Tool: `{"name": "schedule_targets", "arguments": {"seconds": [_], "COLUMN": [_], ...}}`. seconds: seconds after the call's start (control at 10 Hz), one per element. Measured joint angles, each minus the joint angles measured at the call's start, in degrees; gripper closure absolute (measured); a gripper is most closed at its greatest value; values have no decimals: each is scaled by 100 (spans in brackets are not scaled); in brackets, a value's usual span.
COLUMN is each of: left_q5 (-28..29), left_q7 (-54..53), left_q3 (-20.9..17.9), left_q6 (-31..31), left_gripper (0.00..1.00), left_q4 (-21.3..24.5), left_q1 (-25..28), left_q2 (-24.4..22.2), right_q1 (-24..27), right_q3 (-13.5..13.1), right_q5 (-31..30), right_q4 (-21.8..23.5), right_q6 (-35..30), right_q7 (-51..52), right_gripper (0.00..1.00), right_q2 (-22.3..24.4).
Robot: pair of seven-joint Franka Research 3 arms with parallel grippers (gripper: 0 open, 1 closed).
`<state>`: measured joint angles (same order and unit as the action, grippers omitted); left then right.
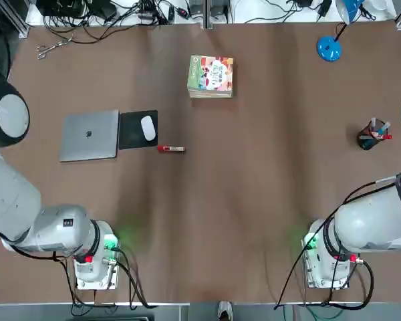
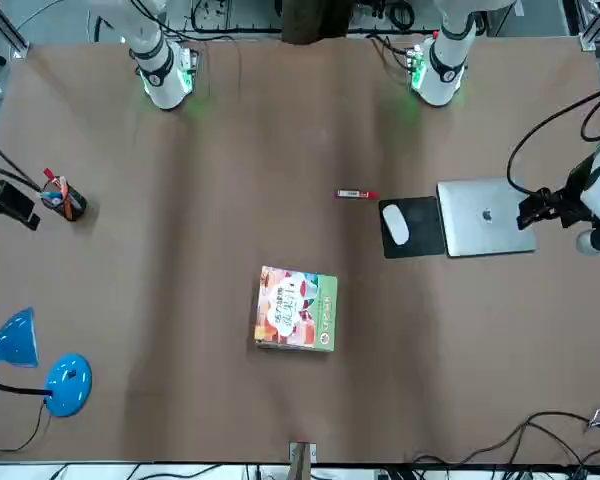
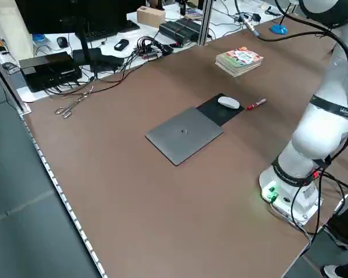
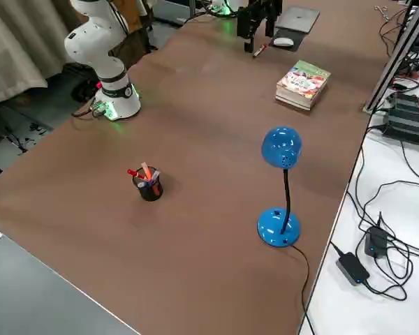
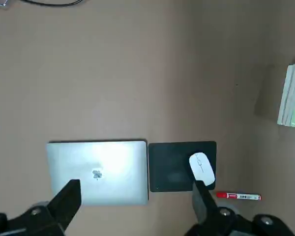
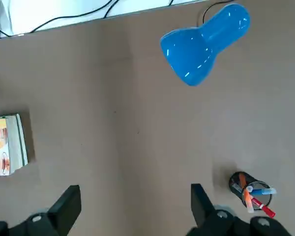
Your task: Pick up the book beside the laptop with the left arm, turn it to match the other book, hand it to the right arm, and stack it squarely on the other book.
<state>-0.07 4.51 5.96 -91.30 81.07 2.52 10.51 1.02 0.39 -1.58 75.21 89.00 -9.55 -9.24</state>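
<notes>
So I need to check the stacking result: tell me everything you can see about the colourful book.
The colourful book is thin and rectangular, its illustrated cover red-orange and cream with a green band along one edge. It lies flat, cover up, on top of a thicker stack whose pale page edges show beneath it, edges roughly aligned. The pile sits on the brown table, on the far side from the arms' bases, well apart from the laptop. No gripper touches it.
</notes>
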Motion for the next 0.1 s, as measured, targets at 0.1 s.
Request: {"name": "schedule_targets", "arguments": {"seconds": [0.1], "left_q5": [0], "left_q7": [0], "left_q3": [0], "left_q6": [0], "left_gripper": [0], "left_q4": [0], "left_q1": [-1], "left_q2": [0], "right_q1": [-22], "right_q3": [-17], "right_q5": [0], "right_q4": [83], "right_q6": [-1], "right_q7": [2], "right_gripper": [1], "right_q2": [96]}}
